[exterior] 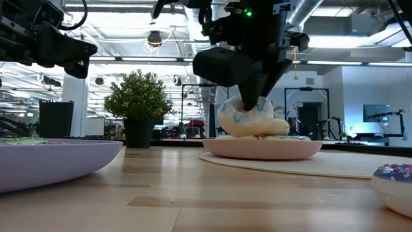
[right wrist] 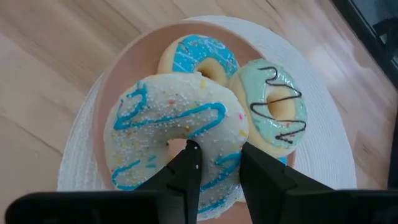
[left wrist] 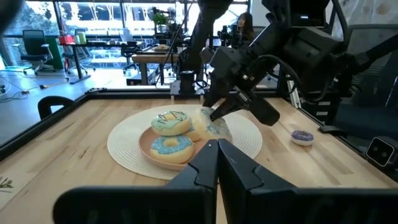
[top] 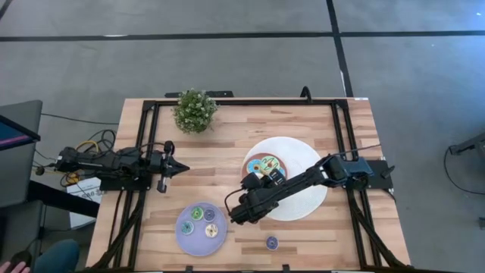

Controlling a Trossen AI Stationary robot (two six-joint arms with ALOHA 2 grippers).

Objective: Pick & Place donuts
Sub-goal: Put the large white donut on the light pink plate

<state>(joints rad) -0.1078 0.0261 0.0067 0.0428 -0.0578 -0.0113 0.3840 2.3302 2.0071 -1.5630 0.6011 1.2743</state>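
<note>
A pink plate [top: 252, 161] on a white round mat [top: 303, 193] carries larger donuts. One has blue icing [right wrist: 198, 55], one pale-green icing with dark lines [right wrist: 273, 102]. A white-iced donut with blue squiggles [right wrist: 168, 115] stands tilted on edge above them, and my right gripper [right wrist: 217, 155] is shut on it, slanting down over the plate's near side [top: 259, 176]. Several tiny donuts [top: 197, 213] lie flat on the lavender plate [top: 198, 243]. One purple donut [top: 271, 242] lies flat on the table. My left gripper [top: 182, 165] hovers shut at the table's left. My right gripper holds the white-iced donut by the part of its ring [right wrist: 217, 163] nearest the wrist. One finger [right wrist: 186, 163] is in the hole and the other [right wrist: 258, 168] is outside the rim. The fingers slant down from above. The donut [exterior: 244, 117] is tilted; whether its lower edge rests on the other donuts, I cannot tell.
A potted plant [top: 195, 110] stands at the far side, left of the mat. Bare wood lies between the two plates and along the near edge around the purple donut. Black rails [top: 144, 152] run along the table's left and right sides.
</note>
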